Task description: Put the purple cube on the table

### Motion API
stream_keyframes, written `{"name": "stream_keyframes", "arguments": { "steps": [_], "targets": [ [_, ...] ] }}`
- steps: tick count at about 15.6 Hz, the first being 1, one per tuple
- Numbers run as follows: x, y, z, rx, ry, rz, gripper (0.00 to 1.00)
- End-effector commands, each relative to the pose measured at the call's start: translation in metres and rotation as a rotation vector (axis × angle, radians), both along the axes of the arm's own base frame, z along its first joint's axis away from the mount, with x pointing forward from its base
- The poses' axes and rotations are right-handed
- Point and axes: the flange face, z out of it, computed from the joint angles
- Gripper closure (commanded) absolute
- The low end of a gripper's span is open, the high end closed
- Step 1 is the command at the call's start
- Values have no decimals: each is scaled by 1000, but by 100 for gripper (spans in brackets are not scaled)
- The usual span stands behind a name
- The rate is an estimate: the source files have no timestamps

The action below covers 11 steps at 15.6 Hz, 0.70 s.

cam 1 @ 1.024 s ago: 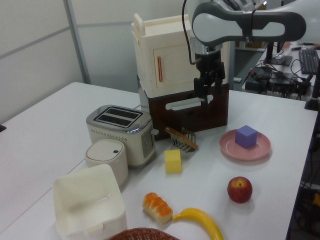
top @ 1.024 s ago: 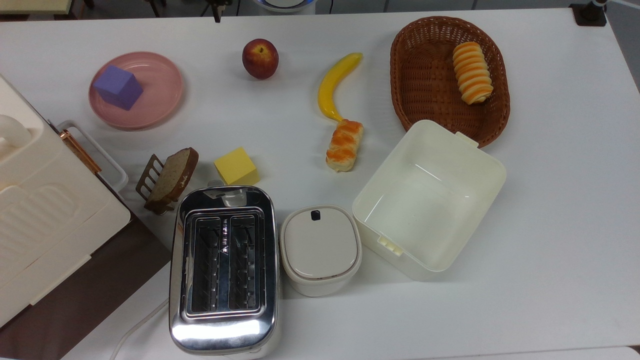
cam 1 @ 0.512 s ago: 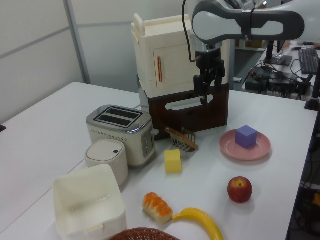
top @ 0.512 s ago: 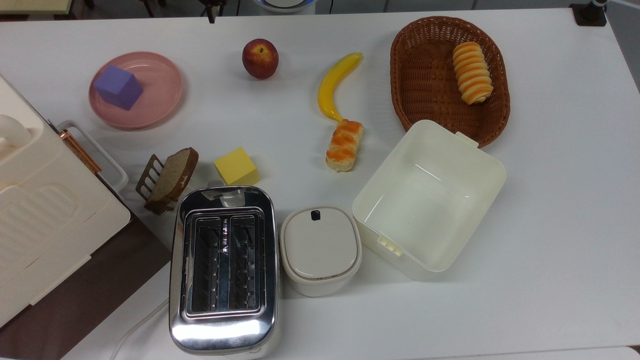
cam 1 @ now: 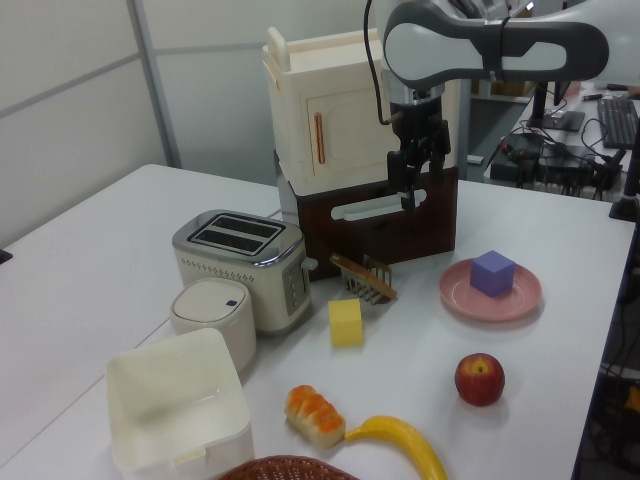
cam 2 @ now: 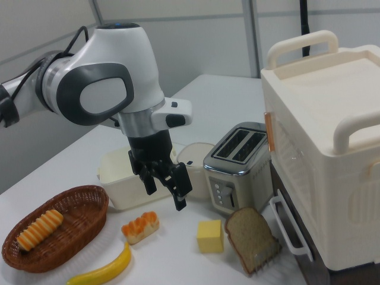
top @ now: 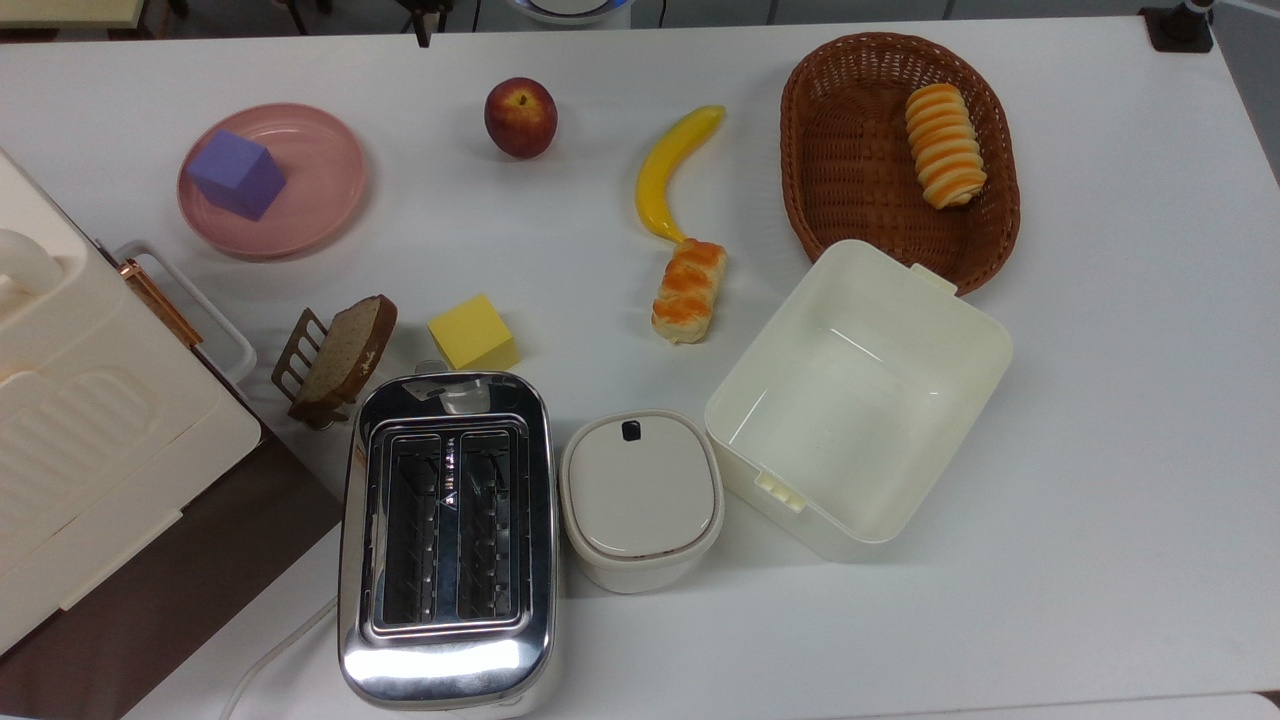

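Note:
The purple cube (top: 236,174) sits on the round pink plate (top: 330,200) at the top view's far left; in the left view the cube (cam 1: 493,273) and plate (cam 1: 517,304) lie at the right. The white table (top: 1100,420) spreads under everything. My gripper (cam 1: 418,190) hangs high in the air, up and to the left of the cube in the left view, in front of the cream cabinet. In the right view the gripper (cam 2: 165,193) points down above the bread roll, open, with nothing between its fingers (cam 2: 180,200).
A red apple (top: 520,116), a banana (top: 670,165) and a bread roll (top: 689,288) lie right of the plate. A yellow cube (top: 472,333), toast in a rack (top: 340,355), a toaster (top: 447,535), a lidded pot (top: 640,497), a cream bin (top: 858,398), a wicker basket (top: 850,150) and a tall cabinet (top: 90,440) crowd the table.
The gripper has stayed at the same height over the last second. Nothing on the table has moved.

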Motion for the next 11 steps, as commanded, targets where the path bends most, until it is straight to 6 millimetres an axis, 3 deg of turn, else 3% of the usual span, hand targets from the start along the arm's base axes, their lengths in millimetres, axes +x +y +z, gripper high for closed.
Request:
{"name": "stream_keyframes", "arguments": {
  "steps": [1, 8, 11],
  "targets": [
    [3, 3, 2, 27, 12, 12, 0],
    [-8, -10, -5, 48, 47, -19, 0],
    [-7, -32, -18, 42, 14, -79, 0]
  ]
}}
